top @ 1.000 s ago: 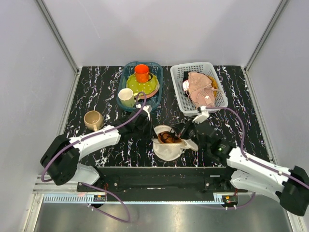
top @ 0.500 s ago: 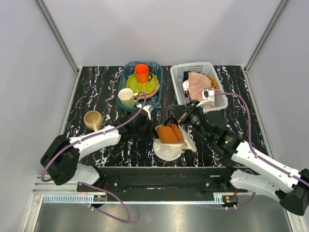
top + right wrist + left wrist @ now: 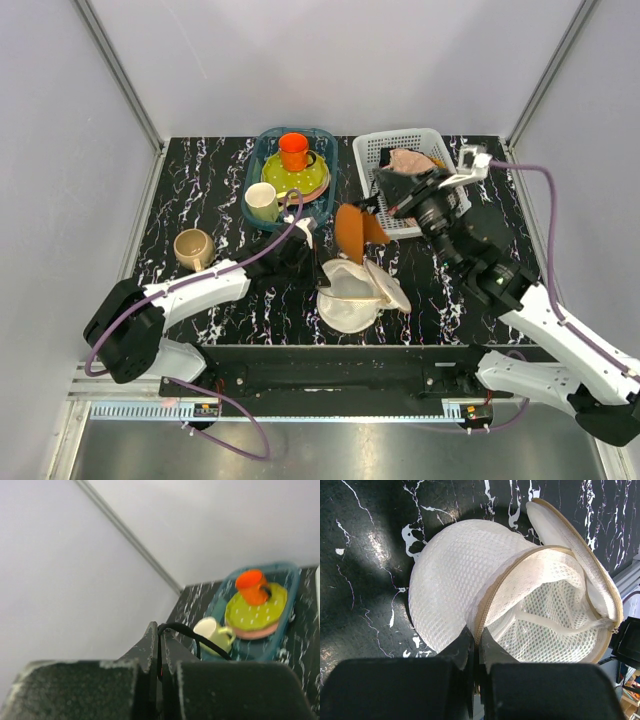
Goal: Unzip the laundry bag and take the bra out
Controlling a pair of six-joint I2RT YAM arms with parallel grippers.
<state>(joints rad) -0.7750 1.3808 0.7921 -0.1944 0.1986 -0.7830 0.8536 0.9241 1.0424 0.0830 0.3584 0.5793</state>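
Observation:
The cream-white mesh laundry bag (image 3: 352,293) lies open near the table's front, its zipped lid flap folded aside. In the left wrist view the bag (image 3: 470,590) looks empty inside. My left gripper (image 3: 305,238) (image 3: 479,645) is shut on the bag's zipper rim. My right gripper (image 3: 385,195) (image 3: 161,652) is raised above the table and shut on a black strap of the orange-brown bra (image 3: 352,229), which hangs below it, clear of the bag. Of the bra, only the strap (image 3: 200,640) shows in the right wrist view.
A white lattice basket (image 3: 408,145) with a pale pink cloth (image 3: 407,160) stands at the back right. A blue tray (image 3: 270,145) holds an orange cup (image 3: 294,151), a green plate and a cream mug (image 3: 262,201). A tan mug (image 3: 192,248) stands at the left.
My right gripper has lifted up and back toward the basket, pulling the bra out of the bag. The left gripper has stayed on the bag's rim.

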